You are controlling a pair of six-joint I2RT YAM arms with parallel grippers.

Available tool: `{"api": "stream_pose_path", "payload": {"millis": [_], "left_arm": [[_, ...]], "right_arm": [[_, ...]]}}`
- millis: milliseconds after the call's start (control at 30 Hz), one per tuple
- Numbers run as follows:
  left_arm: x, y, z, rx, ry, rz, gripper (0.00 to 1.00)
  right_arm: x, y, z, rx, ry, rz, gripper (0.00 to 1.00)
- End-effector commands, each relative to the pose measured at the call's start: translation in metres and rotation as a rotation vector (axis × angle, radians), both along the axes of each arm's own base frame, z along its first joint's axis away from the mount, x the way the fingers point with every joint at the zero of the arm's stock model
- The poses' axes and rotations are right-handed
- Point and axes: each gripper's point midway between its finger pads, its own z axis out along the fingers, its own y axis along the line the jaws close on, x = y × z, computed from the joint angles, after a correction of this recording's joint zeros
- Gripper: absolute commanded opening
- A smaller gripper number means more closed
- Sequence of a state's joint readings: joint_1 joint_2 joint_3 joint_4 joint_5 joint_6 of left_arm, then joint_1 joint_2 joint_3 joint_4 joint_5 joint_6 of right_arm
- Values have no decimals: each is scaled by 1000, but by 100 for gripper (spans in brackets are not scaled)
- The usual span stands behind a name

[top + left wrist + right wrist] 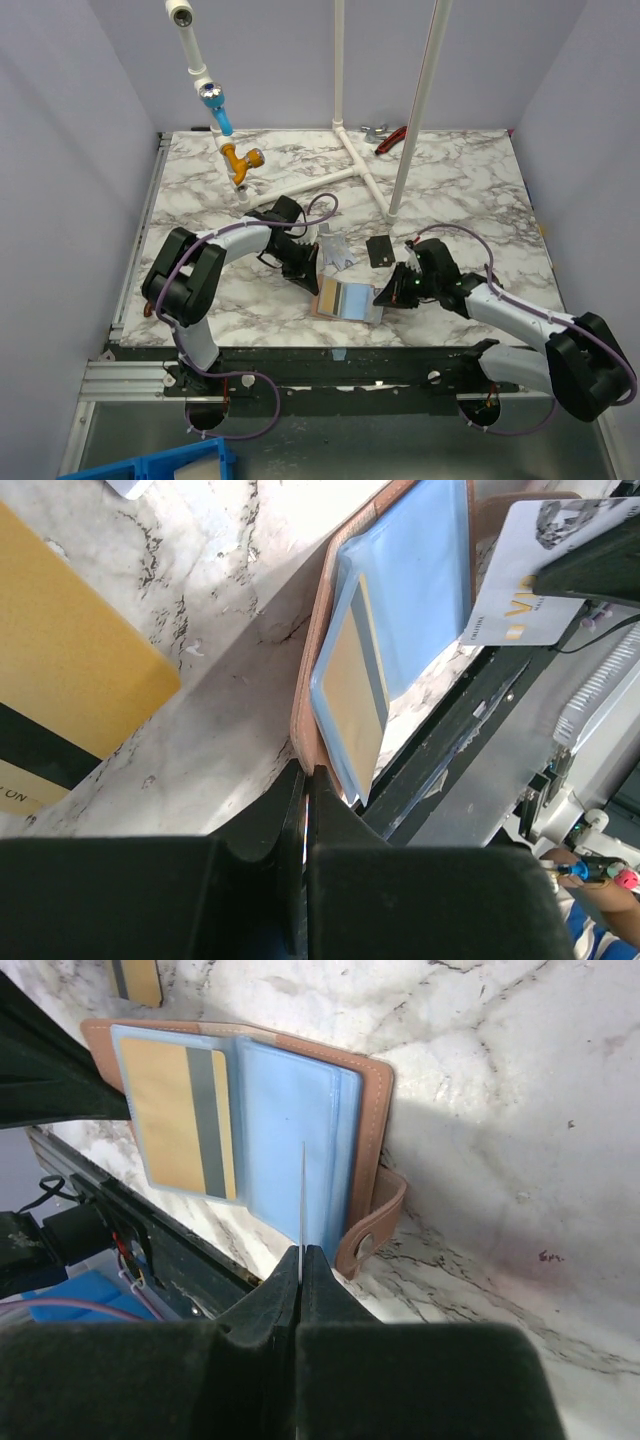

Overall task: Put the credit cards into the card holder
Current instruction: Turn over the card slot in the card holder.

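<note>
Card holder [365,1090] was held open at the worktop's [500,1080] near edge, with open room beyond. Left gripper [305,775] pinched its brown rim; right gripper [300,1252] pinched a silvery card [520,580] we saw only partly.

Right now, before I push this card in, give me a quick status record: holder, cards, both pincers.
card holder: open, held tilted by the left pincer, blue sleeves facing up
sleeved gold card: already inside one sleeve
right pincer: shut on the silvery card, poised over the sleeves
left pincer: shut on the holder's rim
loose gold card: on the table beside the holder
black card: on the table, apart from the holder
</note>
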State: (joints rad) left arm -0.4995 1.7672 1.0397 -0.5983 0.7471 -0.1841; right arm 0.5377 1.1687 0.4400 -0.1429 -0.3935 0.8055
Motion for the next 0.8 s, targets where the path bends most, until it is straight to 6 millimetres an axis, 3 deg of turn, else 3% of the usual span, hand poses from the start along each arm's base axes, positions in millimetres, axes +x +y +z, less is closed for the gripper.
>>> {"api": "stream_pose_path", "payload": {"millis": [0,433,767], "left_arm": [[5,1,3,6,-60,-2,0],[7,0,3,20,-67,-21,0],[5,-4,5,15,-72,-40,0]], "right_arm": [[-13,-10,-9,-34,6,14,1],[-17,-8,-25,-57,58,56,1],[-18,-3,-26,-40,60,86,1]]}}
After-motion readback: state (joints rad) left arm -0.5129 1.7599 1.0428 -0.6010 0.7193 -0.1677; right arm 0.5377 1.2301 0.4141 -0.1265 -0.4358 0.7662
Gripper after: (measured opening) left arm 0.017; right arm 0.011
